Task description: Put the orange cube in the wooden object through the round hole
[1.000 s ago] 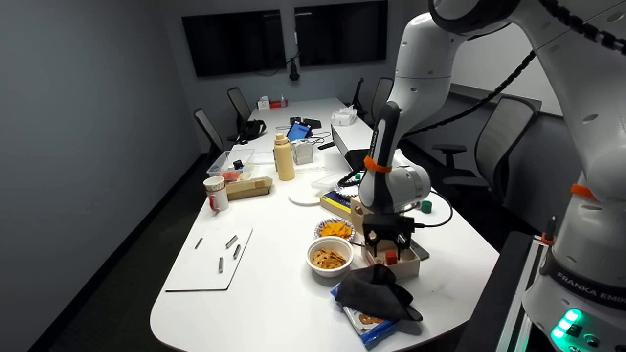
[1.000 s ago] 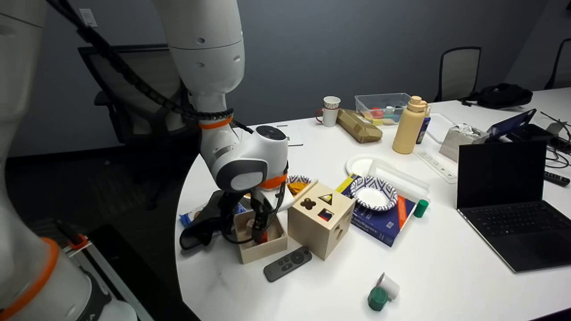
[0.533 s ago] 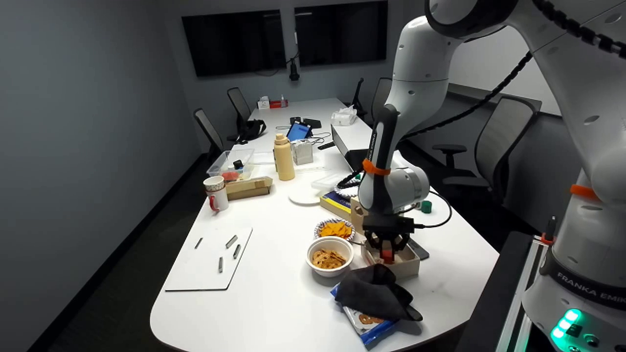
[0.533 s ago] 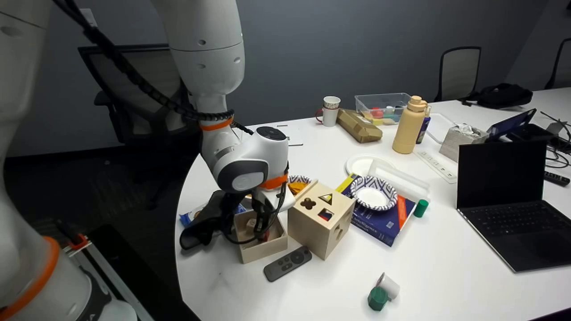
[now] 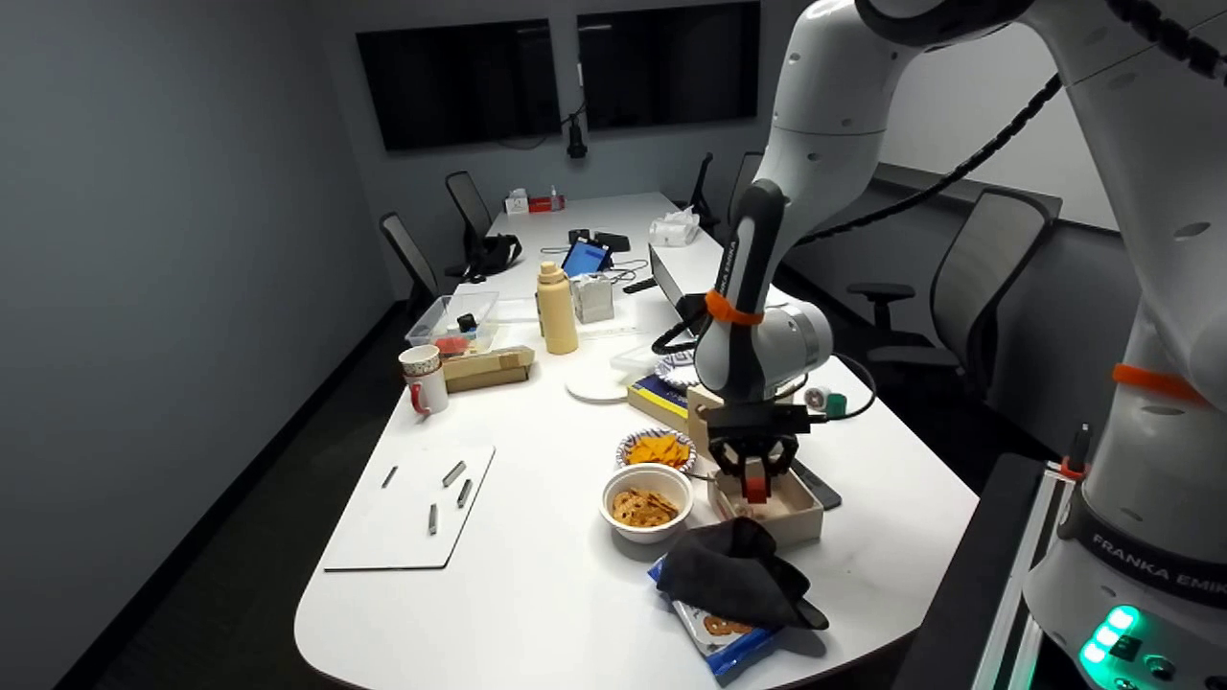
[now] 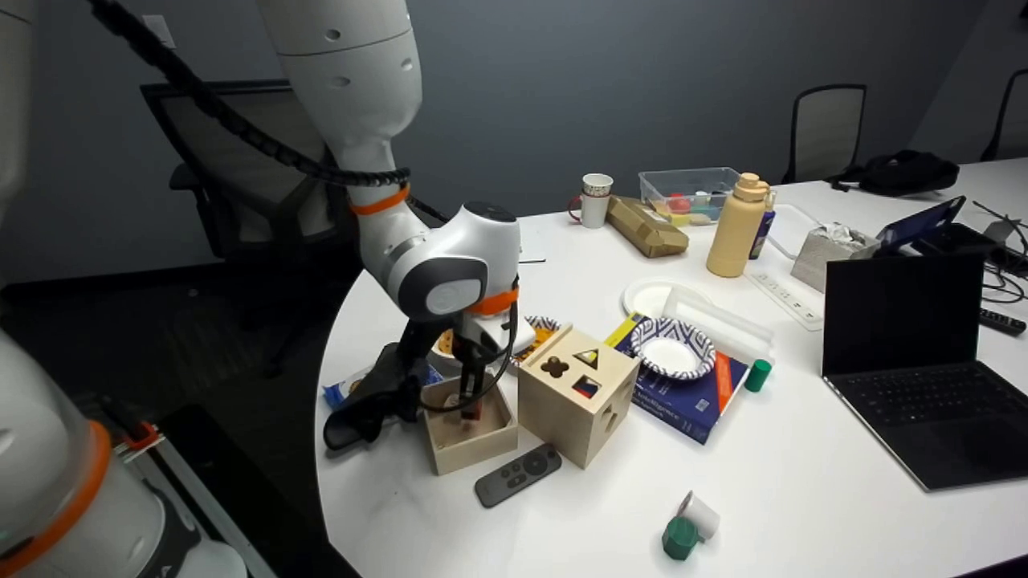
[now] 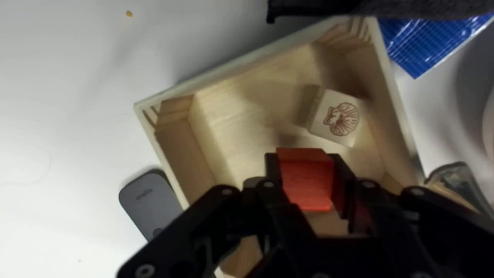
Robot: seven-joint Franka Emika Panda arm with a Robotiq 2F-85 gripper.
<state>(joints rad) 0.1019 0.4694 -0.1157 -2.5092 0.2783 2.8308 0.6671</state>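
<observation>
The claw (image 7: pixel 306 170) is narrowed on the orange cube (image 7: pixel 306 187), gripping it from either side; in the wrist view the cube hangs over the floor of a shallow wooden tray (image 7: pixel 185 154), inside the outline of its walls, and whether it clears the rim I cannot tell; a pale block (image 7: pixel 335 116) with a brown shell printed on it lies in the same tray, near one wall, apart from the cube.

In an exterior view the wooden object (image 6: pixel 566 413) stands just beside the tray, its top cut with clover-shaped, triangular and square openings; the orange cube is outside it; a dark remote (image 6: pixel 518 475) lies on the worktop (image 6: pixel 594 514), close to both.

A black cloth (image 5: pixel 733 575) lies over part of a blue snack packet (image 5: pixel 709 637); a white bowl (image 5: pixel 647 537) of brown snacks (image 5: pixel 644 508) and a patterned dish (image 5: pixel 622 452) of orange chips (image 5: pixel 659 448) stand next to each other; a patterned plate (image 6: pixel 675 357) sits on a blue book (image 6: pixel 683 405), with a green cylinder (image 6: pixel 757 375) just beside the book; a green block (image 6: pixel 680 538) and a white cylinder (image 6: pixel 699 515) sit together; a black laptop (image 6: pixel 903 317) stands well apart.
</observation>
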